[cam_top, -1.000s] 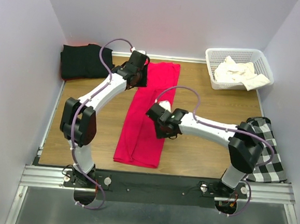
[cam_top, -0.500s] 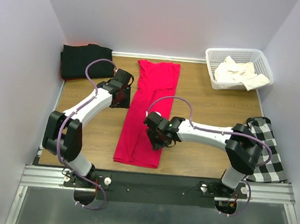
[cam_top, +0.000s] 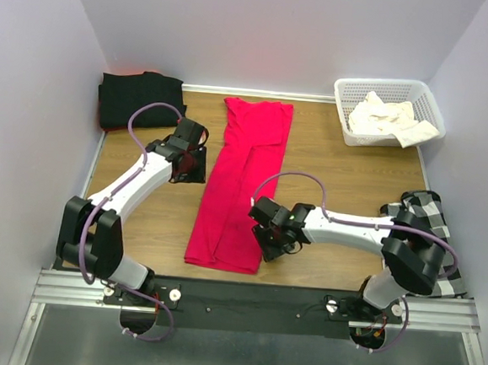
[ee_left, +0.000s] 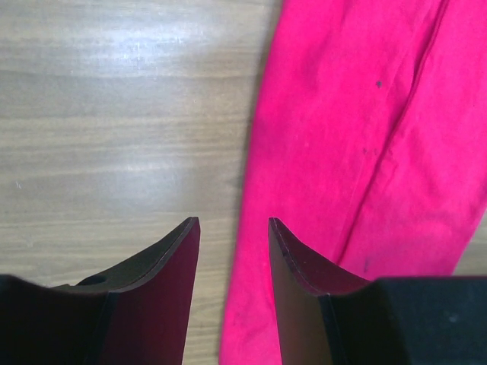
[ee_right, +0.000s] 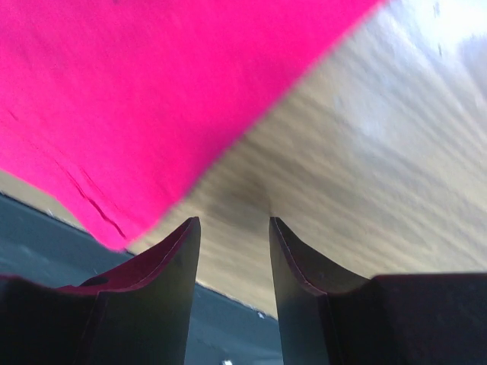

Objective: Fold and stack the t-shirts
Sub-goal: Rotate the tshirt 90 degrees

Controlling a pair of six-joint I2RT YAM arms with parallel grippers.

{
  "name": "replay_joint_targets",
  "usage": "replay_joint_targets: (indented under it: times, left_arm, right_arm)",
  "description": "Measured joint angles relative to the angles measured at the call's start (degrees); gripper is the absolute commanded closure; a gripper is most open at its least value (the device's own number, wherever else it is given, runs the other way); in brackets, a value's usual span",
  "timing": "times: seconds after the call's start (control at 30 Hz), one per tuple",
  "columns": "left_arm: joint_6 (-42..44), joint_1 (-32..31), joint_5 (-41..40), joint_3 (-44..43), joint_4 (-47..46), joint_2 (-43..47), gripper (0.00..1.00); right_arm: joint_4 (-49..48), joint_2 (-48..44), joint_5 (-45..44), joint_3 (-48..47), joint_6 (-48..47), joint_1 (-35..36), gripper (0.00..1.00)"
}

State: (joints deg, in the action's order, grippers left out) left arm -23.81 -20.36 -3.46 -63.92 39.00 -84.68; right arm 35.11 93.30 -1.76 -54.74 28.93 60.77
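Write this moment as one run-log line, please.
red t-shirt: long folded strip, flat | left gripper: open, empty, over shirt edge | right gripper: open, empty, by shirt's near corner

Bare table either side of red t-shirt, basket far-right corner

The red t-shirt was soft matt cloth, faintly creased. The table was smooth wood-grain with a dull sheen. The far-right basket was white plastic lattice.
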Motion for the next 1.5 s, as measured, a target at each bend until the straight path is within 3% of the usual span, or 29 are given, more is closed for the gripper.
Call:
replay_joint_targets:
  times: [0.33, 0.6, 0.83, 1.07, 1.5]
  left_arm:
    - [0.0, 0.0, 1.4, 4.8, 1.9, 6.5, 0.50]
    - [-1.3, 0.0, 1.9, 5.6, 2.7, 7.6, 0.50]
    - [-2.1, 0.0, 4.0, 7.1, 1.8, 8.3, 0.50]
    - [-2.3, 0.0, 4.4, 9.6, 1.8, 9.2, 0.51]
    - [-2.4, 0.0, 5.4, 15.1, 1.7, 12.0, 0.52]
  right_arm:
    - [2.9, -5.6, 0.0, 4.1, 0.5, 0.0, 0.50]
    - [3.0, -0.8, -0.3, -7.6, 0.6, 0.0, 0.50]
    - [0.5, 5.0, -0.2, -9.3, 0.6, 0.4, 0.50]
    - [-1.8, 6.5, -0.2, -6.0, 1.3, 0.8, 0.50]
    - [-3.3, -5.8, 1.2, 7.8, 6.5, 0.8, 0.50]
